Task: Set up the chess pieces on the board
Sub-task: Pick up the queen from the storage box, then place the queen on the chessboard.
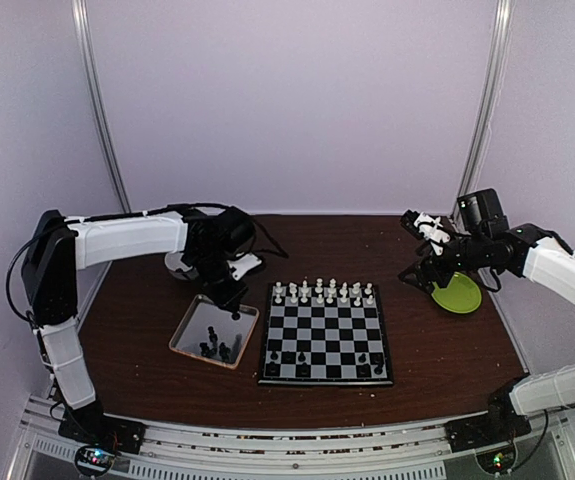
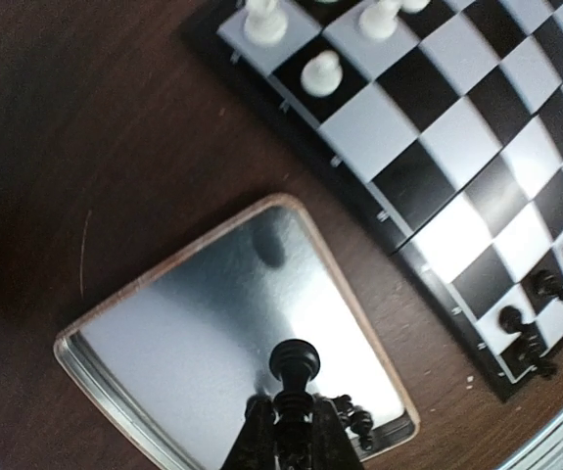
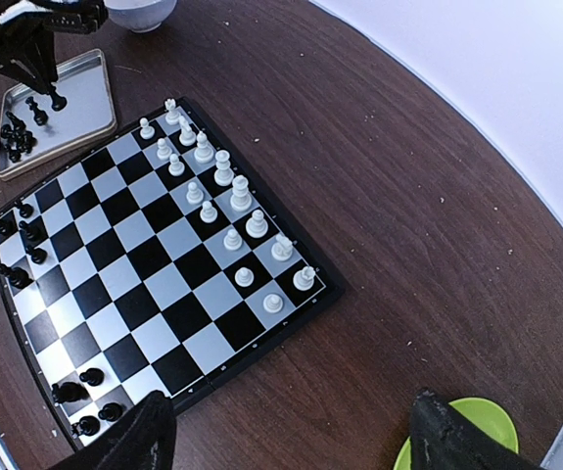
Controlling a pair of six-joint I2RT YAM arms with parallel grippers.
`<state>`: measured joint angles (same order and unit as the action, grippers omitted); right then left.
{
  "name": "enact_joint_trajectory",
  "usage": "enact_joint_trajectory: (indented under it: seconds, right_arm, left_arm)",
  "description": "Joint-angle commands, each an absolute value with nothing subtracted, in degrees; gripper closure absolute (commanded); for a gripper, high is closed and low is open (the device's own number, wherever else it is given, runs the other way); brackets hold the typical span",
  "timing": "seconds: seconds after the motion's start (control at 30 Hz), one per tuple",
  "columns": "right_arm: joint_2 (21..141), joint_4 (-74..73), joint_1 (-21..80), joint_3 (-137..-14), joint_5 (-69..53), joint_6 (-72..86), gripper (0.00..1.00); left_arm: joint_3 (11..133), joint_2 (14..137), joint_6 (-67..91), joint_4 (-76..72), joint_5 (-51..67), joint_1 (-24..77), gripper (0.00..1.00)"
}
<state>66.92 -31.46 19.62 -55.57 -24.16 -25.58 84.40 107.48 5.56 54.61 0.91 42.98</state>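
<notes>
- One black piece [image 2: 294, 364] is gripped by the clenched left claw [image 2: 286, 431] above the tray [image 2: 164, 333] (beside the board [image 2: 477, 147]).
- The right claw [image 3: 291, 436] is held released near the green plate [image 3: 457, 431].

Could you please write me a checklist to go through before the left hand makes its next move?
1. Grip: the left hand is shut on a black piece: ok.
2. Lift: black piece clear of the tray floor: cannot tell.
3. Target: the board has empty squares on its near rows: ok.
4. Path: the right hand is open and beside the board, not over it: ok.
5. The white pieces stand upright on the far rows: ok.
</notes>
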Motion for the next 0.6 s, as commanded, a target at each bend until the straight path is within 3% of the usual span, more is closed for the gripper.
enact_joint_trajectory:
  seconds: [0.0, 0.3, 0.57]
  right_arm:
    - [67.32, -30.41, 19.91, -55.19, -23.62, -26.02, 0.18]
    - [67.50, -30.42, 19.93, -55.19, -23.65, -26.13, 0.18]
    - [67.62, -30.15, 19.86, -55.01, -22.99, -26.15, 0.18]
  left_arm:
    - [91.73, 108.14, 6.08, 55.10, 5.68, 45.94, 0.93]
    - [101.47, 114.98, 4.22, 55.11, 12.66, 54.03, 0.93]
    - [105.17, 120.87, 4.63, 55.19, 10.75, 57.11, 0.93]
